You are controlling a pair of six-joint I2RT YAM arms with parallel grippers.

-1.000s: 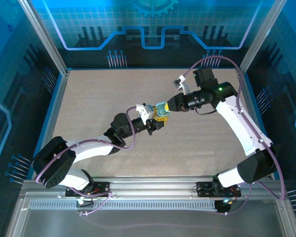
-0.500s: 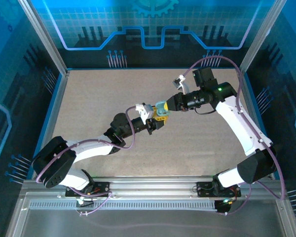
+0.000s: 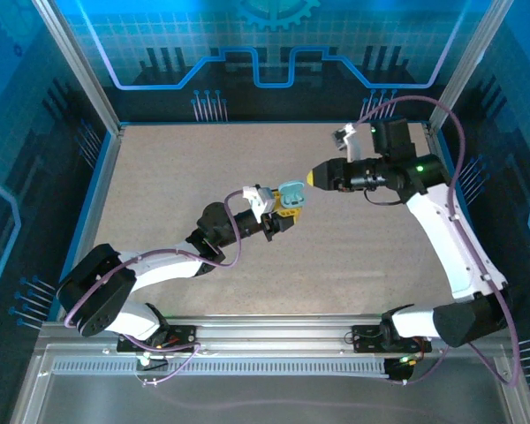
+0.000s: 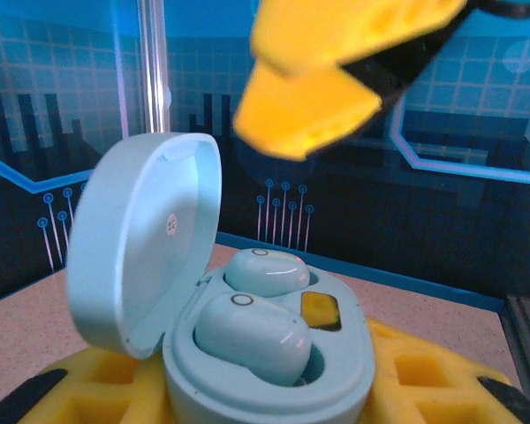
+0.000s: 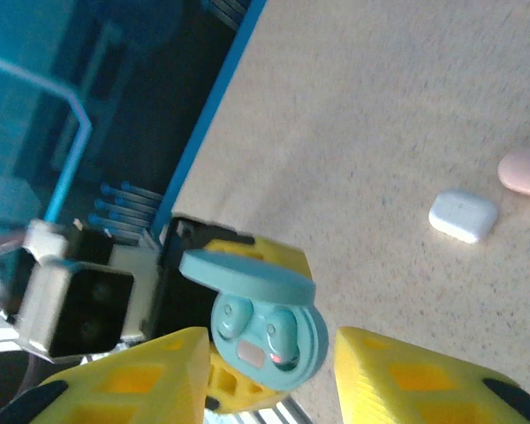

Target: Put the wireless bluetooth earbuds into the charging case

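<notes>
From my seat the tan table takes up the middle of the overhead feed. The left arm reaches in from 7 o'clock and the right arm bends in from 4 o'clock, so both wrists end up near the centre. My left gripper is clamped on the light blue charging case, its yellow fingers pressed against the base and holding it above the table. My right gripper sits just off the case at its 2 o'clock, not touching it. On its own camera the two fingers stand apart with nothing held between them. The case's lid is hinged open and stands upright. A white case and a pink one lie on the table, at 2 o'clock from the open case on the right wrist feed. Both light blue earbuds are seated side by side in their wells inside the open case.
</notes>
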